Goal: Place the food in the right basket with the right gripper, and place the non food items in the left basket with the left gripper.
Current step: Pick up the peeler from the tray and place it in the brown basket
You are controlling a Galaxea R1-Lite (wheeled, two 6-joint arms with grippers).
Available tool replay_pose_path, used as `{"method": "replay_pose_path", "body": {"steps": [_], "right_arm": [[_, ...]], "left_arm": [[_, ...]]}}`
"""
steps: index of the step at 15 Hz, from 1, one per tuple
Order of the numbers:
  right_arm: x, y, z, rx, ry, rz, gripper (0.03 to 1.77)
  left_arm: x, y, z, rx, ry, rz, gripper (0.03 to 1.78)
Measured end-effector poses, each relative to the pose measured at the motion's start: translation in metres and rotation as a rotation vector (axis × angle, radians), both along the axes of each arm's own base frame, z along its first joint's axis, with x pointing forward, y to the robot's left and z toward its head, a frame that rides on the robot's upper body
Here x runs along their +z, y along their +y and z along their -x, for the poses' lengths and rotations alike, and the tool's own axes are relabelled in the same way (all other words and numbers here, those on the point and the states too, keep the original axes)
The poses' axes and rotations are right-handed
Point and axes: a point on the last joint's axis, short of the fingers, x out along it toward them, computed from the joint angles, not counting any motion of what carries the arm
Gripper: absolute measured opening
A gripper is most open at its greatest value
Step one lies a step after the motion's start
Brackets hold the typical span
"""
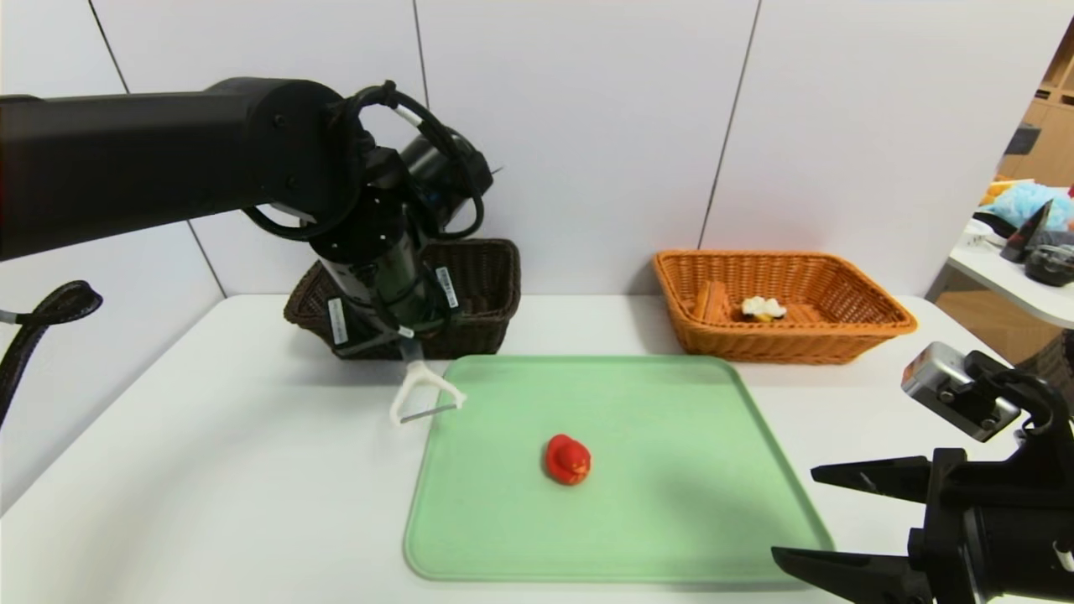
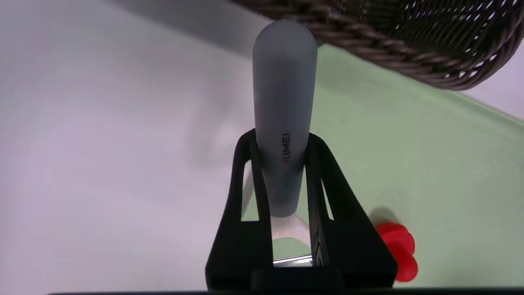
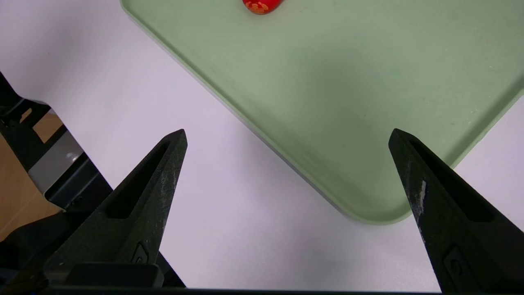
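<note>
Left gripper [image 2: 282, 164] pinching peeler [image 2: 283, 102] — grey handle reads "RIMEI" — just in front of dark basket [image 1: 478, 277]; right gripper [image 3: 286, 139] spread, beside tray [image 3: 368, 102].

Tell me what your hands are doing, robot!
Left gripper shut on grey-handled white-headed peeler, near dark wicker basket. Right gripper open, parked. Red toy on green tray.

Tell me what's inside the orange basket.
The orange-tan basket holds the waffle wedge: brown waffle with white cream and yellow fruit. The near wall hides the floor just behind it.
</note>
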Motion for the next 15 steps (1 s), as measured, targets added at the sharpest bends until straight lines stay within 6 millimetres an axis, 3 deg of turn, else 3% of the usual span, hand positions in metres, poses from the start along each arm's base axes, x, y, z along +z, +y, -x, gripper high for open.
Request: {"method": "replay_pose_path", "body": {"steps": [9,15], "right_arm": [[-0.002,-0.001,0.001,-0.006,0.006,0.003,1.7],[-0.004,-0.002,0.002,-0.01,0.012,0.006,1.7]], "left_arm": [[0.034,0.016,0.0,-0.324,-0.155,-0.205,0.28],[0.043,0.042,-0.02,-0.577,-0.226,-0.364,0.28]]}}
